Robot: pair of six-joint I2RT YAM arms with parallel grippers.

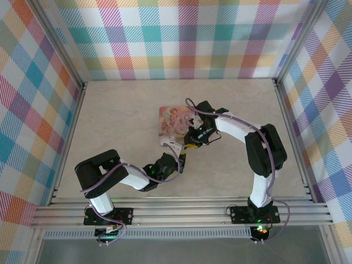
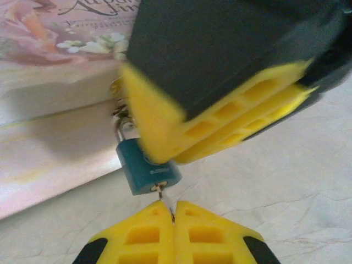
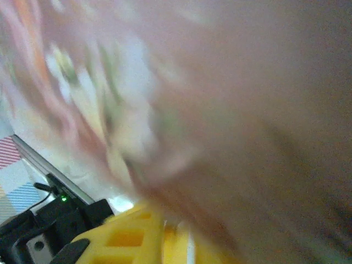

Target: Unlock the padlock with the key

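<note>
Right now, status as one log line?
left gripper: shut on key | key: inserted in padlock | right gripper: shut on padlock

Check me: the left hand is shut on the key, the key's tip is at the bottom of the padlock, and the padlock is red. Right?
Not quite. The padlock is blue-green, not red, as the left wrist view shows. The rest holds: the left hand is shut on the key, whose tip is at the padlock's bottom.
</note>
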